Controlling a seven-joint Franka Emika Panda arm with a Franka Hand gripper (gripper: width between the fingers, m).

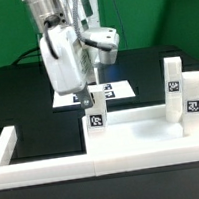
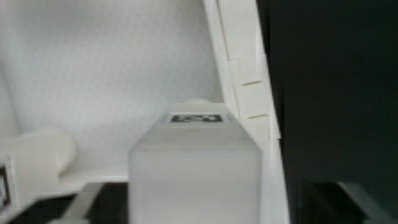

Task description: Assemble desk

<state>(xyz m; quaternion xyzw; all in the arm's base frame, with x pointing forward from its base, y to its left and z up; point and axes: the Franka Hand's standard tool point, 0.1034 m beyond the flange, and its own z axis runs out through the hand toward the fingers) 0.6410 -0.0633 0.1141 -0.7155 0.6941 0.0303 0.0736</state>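
Note:
The white tabletop (image 1: 152, 129) lies flat at the front of the black table, inside the low border wall. One white tagged leg (image 1: 97, 117) stands upright at its corner on the exterior view's left. My gripper (image 1: 90, 97) hangs straight above this leg with its fingers down around the leg's top. In the wrist view the leg (image 2: 205, 165) fills the middle between my gripper's (image 2: 215, 205) dark fingers (image 2: 93, 199), with a gap only on the right side. The jaws are open and not pressing the leg. Two more legs (image 1: 173, 82) (image 1: 194, 102) stand upright on the exterior view's right.
The white border wall (image 1: 7, 149) runs along the front and up the exterior view's left. The marker board (image 1: 118, 88) lies behind the arm. In the wrist view the tabletop's rim (image 2: 240, 60) runs beside the leg, and another white tagged part (image 2: 36, 165) shows at the edge.

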